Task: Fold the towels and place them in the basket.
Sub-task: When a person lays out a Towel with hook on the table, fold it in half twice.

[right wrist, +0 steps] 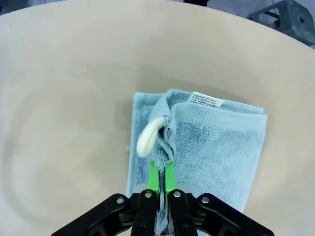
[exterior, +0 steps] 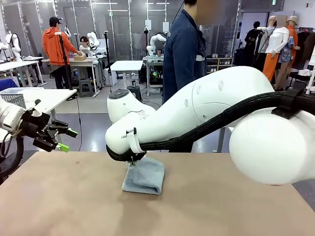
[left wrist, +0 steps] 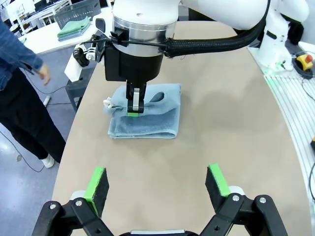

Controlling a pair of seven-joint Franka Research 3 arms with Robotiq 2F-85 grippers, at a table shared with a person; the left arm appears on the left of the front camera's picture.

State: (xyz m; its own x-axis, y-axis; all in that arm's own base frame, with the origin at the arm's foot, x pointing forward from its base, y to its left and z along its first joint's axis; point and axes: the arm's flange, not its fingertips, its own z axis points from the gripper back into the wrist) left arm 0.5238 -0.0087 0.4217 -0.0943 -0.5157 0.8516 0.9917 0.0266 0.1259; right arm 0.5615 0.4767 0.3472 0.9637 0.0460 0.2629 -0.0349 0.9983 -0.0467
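A pale blue-grey towel lies folded on the tan table, its white label at the far edge. My right gripper stands straight down on it, shut on a raised fold of the towel beside a white hanging loop. Off the table's left edge my left gripper hovers open and holds nothing. On a side table farther off, a green towel lies folded in front of the dark mesh basket.
A person in a dark blue jacket stands at the far side of the table, one hand hanging. My right arm spans the table's right half. A pale mesh basket sits on a white table at left.
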